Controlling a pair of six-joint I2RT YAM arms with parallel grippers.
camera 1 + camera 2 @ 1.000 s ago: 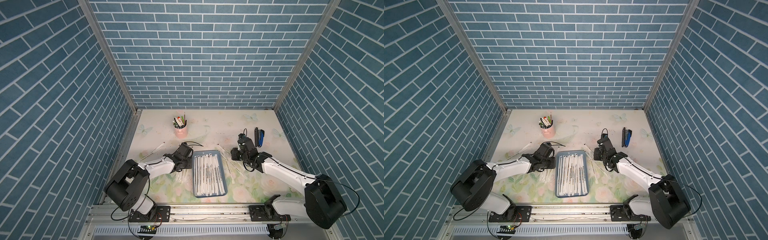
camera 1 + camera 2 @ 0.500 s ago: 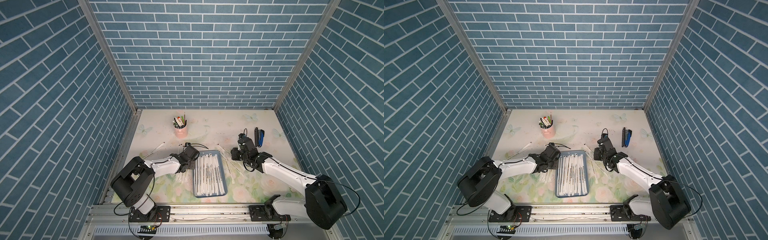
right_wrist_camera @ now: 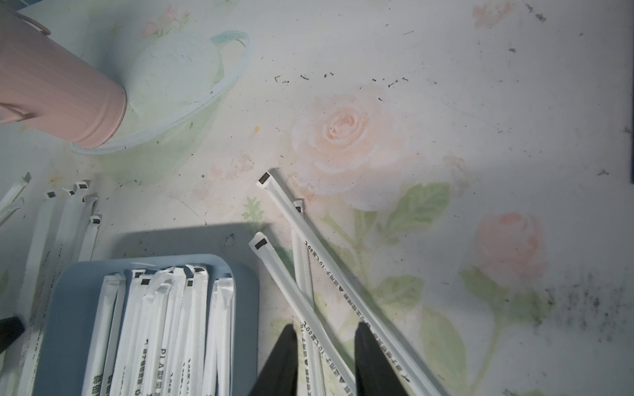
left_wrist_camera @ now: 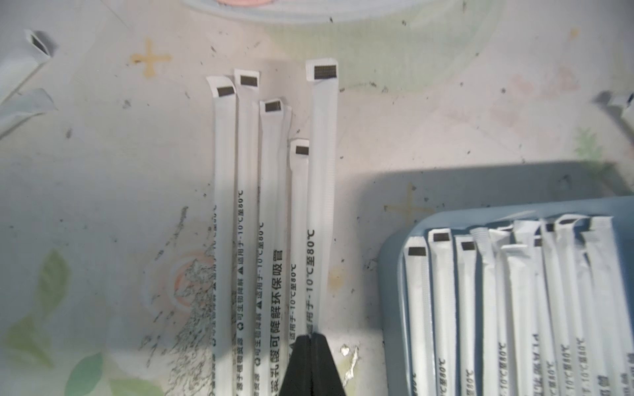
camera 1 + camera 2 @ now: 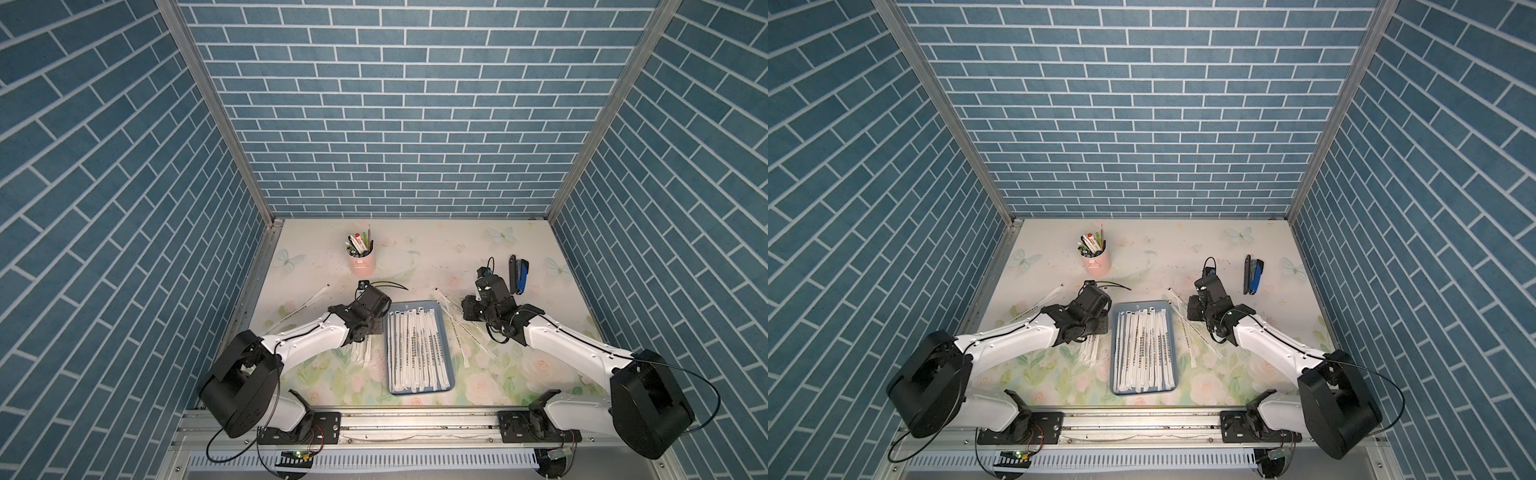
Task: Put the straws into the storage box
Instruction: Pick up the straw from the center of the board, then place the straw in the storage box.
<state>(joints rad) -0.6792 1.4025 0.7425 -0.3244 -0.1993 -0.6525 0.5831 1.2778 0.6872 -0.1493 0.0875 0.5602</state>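
Observation:
The blue storage box [image 5: 415, 304] [image 5: 1142, 305] lies at the table's middle front with several wrapped straws [image 5: 417, 349] lying lengthwise in it. Just left of it lies a row of straws [image 4: 247, 192]. My left gripper [image 4: 311, 337] is shut on the straw [image 4: 321, 178] nearest the box, which runs straight into its closed jaws. Right of the box three straws [image 3: 308, 247] lie crossed on the table. My right gripper [image 3: 326, 327] stands open low over them, two of them passing between its fingers [image 3: 284, 360].
A pink cup [image 5: 362, 262] [image 3: 58, 99] of pens stands at the back left of the table. A blue-and-black stapler [image 5: 519, 276] lies at the back right. Two more straws [image 5: 307, 303] lie slanted near the left wall.
My left gripper has shifted a little towards the box and closed its jaws on the straw. The right arm has not moved.

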